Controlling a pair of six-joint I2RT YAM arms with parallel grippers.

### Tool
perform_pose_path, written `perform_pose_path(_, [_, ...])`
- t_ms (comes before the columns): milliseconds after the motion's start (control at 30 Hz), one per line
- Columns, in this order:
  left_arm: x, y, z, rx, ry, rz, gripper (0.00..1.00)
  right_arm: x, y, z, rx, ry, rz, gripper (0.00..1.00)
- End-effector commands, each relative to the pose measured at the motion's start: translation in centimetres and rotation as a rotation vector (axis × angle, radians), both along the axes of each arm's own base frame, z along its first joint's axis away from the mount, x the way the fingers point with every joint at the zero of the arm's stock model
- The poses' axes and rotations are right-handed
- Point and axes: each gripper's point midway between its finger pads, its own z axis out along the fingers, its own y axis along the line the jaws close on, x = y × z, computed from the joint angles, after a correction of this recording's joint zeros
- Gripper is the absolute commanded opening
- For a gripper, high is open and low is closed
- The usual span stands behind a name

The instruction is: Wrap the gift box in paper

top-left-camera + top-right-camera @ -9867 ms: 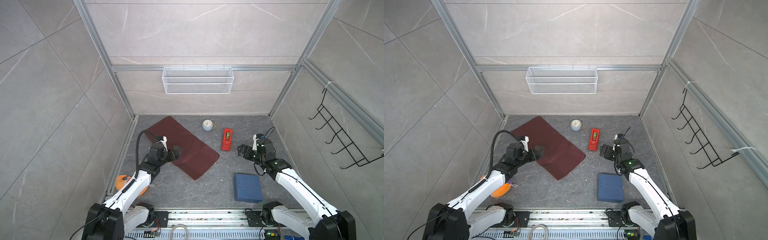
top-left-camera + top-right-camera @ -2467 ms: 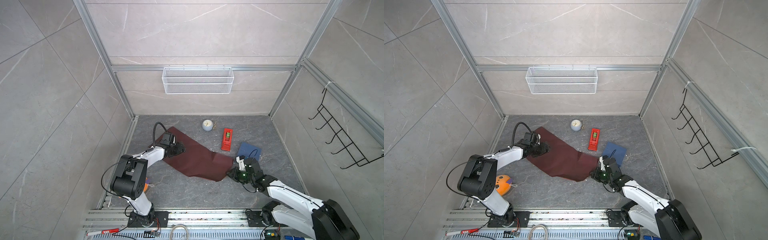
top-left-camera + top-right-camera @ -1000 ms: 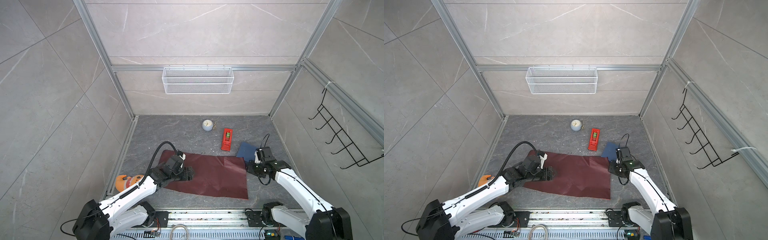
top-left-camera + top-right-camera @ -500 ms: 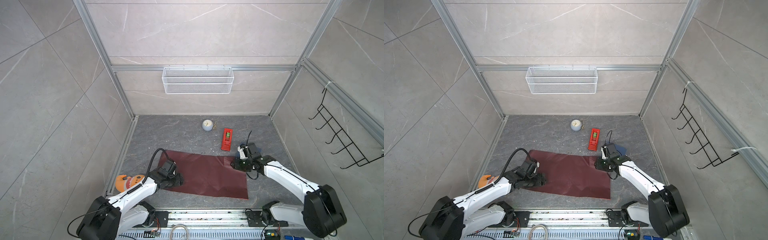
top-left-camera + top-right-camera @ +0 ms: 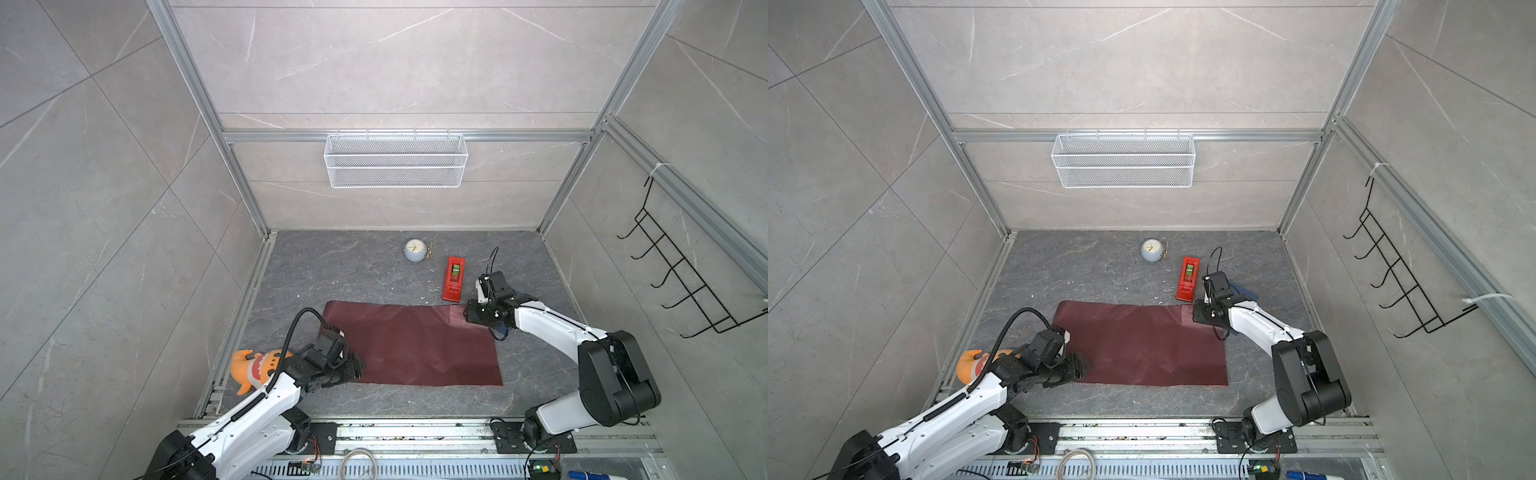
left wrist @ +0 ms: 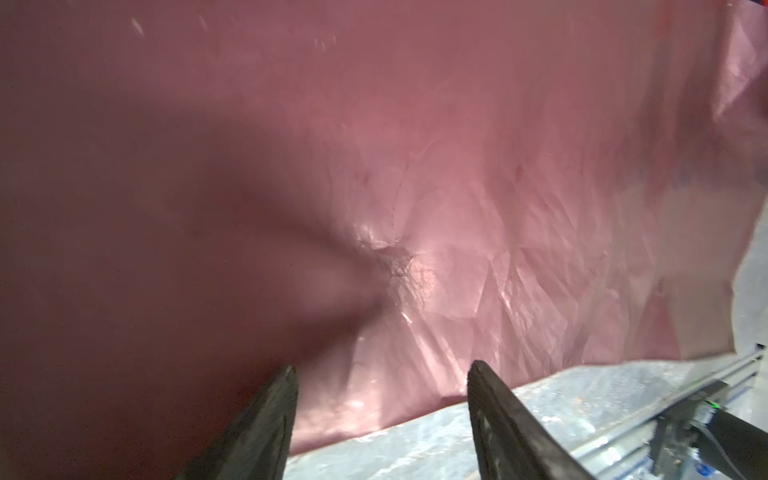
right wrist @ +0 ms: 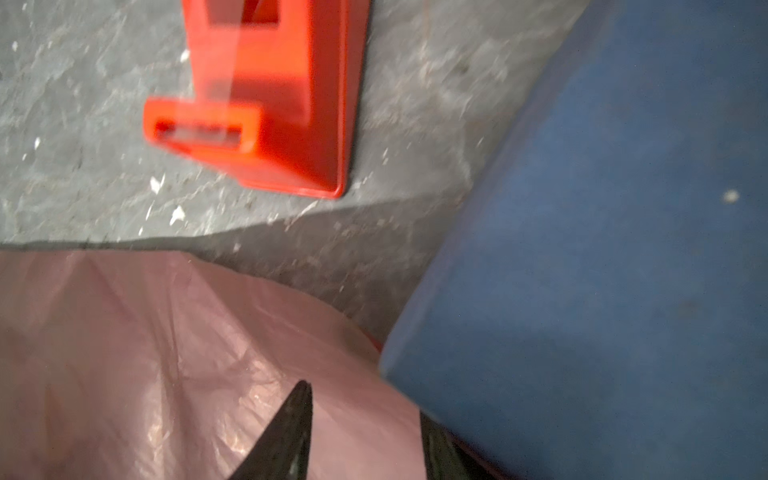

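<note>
Entry: paper flat on the desk, lower centre; gift box at its upper-right corner; left pincer and right pincer both released, empty — best to set the gift box squarely mid-sheet.

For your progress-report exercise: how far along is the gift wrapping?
Done: paper lies spread flat, maroon side up. In hand: the open left claw is at its near-left corner, the right claw at the far-right corner. Remaining: the gift box sits bare at the paper's edge; tape dispenser untouched.
</note>
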Motion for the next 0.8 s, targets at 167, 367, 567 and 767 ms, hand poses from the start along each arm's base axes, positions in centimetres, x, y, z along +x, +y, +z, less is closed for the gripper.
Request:
perform_pose_path(167, [3.8, -3.0, 6.4, -0.108, -0.173, -0.031, 0.69, 1.0, 0.0, 5.2, 0.061, -0.101, 0.056, 0.58])
perform_pose_path(367, [6.5, -5.3, 8.9, -0.141, -0.272, -0.052, 0.7, 0.5, -4.5, 8.7, 0.029, -0.159, -0.076, 0.65])
perform_pose_path(567, [8.3, -5.9, 7.0, -0.058, -0.227, -0.076, 0.72, -0.1, -0.5, 9.0, 0.201, -0.162, 0.043, 0.76])
perform_pose_path(767, [9.5, -3.5, 3.6, 0.021, -0.169, -0.029, 0.72, -0.2, 3.8, 4.5, 0.15, -0.119, 0.116, 0.74])
